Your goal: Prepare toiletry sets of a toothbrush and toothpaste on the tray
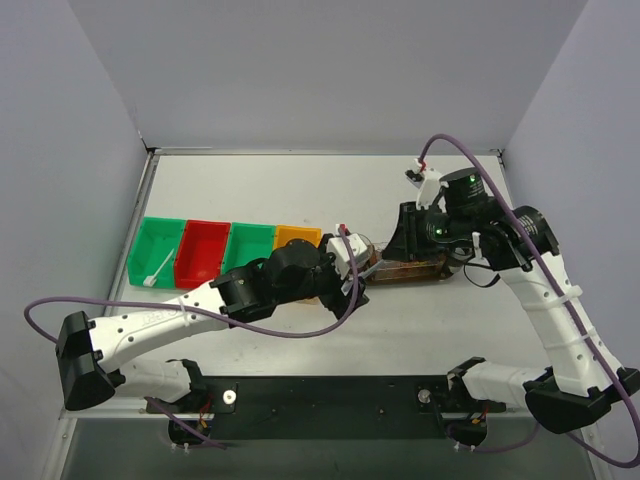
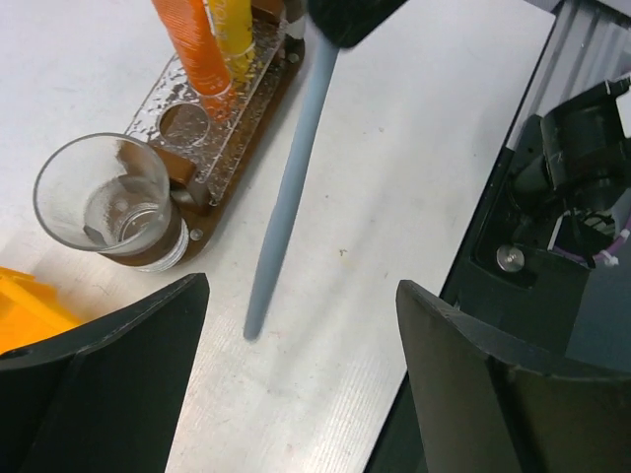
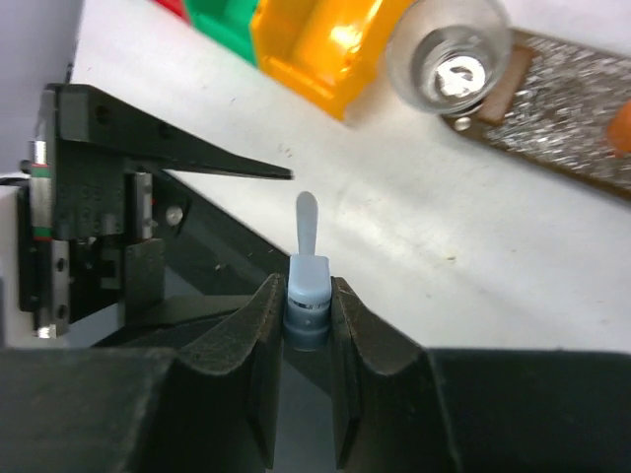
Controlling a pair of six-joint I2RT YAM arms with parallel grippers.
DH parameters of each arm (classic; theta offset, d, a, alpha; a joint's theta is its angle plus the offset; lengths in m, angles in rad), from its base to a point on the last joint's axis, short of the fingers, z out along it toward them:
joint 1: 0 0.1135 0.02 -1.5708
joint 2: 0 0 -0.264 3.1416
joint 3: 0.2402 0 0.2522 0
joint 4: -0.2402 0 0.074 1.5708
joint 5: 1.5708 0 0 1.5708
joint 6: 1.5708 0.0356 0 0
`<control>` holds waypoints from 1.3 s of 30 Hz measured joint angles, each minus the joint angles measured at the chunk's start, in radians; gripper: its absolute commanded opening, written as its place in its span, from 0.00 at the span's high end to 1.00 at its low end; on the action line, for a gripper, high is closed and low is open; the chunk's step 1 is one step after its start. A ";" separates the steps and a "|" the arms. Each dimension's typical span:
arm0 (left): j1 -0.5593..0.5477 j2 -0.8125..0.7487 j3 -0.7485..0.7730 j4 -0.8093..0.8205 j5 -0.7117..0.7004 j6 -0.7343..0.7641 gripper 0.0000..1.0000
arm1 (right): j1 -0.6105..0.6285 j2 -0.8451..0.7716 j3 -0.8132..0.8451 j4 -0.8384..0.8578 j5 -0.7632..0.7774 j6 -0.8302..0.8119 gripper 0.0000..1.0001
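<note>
Toothbrush (image 2: pixel 291 187) hangs aslant, pinched in right hand (image 3: pixel 308 291); left hand (image 2: pixel 303 286) gapes wide.

No readable text, label, brand or number anywhere — arms, bins and tubes show none.

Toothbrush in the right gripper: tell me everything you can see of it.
The toothbrush is a slim, pale blue-grey, plastic-looking stick. The right gripper is shut on its thicker, ringed end, with dark fingers pressing both sides. The shaft slants down to a rounded tip high above the white table, beside the tray and apart from it. The tip does not touch the table. No bristles show.
</note>
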State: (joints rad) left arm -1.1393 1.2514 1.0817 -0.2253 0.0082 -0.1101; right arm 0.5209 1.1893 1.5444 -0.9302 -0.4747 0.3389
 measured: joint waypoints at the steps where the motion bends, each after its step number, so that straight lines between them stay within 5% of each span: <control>1: 0.010 0.000 0.002 0.000 0.000 -0.008 0.12 | -0.010 0.000 0.010 -0.003 0.021 -0.009 1.00; 19: 0.376 -0.089 0.065 -0.037 -0.017 -0.346 0.12 | -0.043 0.143 0.242 -0.102 0.402 -0.241 1.00; 28: 0.591 -0.134 0.039 -0.131 -0.052 -0.490 0.12 | -0.050 0.247 0.235 -0.067 0.439 -0.296 1.00; 39: 0.658 -0.135 0.038 -0.164 -0.025 -0.507 0.12 | -0.051 0.284 0.154 0.019 0.441 -0.319 1.00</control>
State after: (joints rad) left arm -0.4812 1.1164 1.1194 -0.3897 -0.0170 -0.6167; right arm 0.4698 1.4731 1.6989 -0.9115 -0.0338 0.0204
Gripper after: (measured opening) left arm 0.875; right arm 0.164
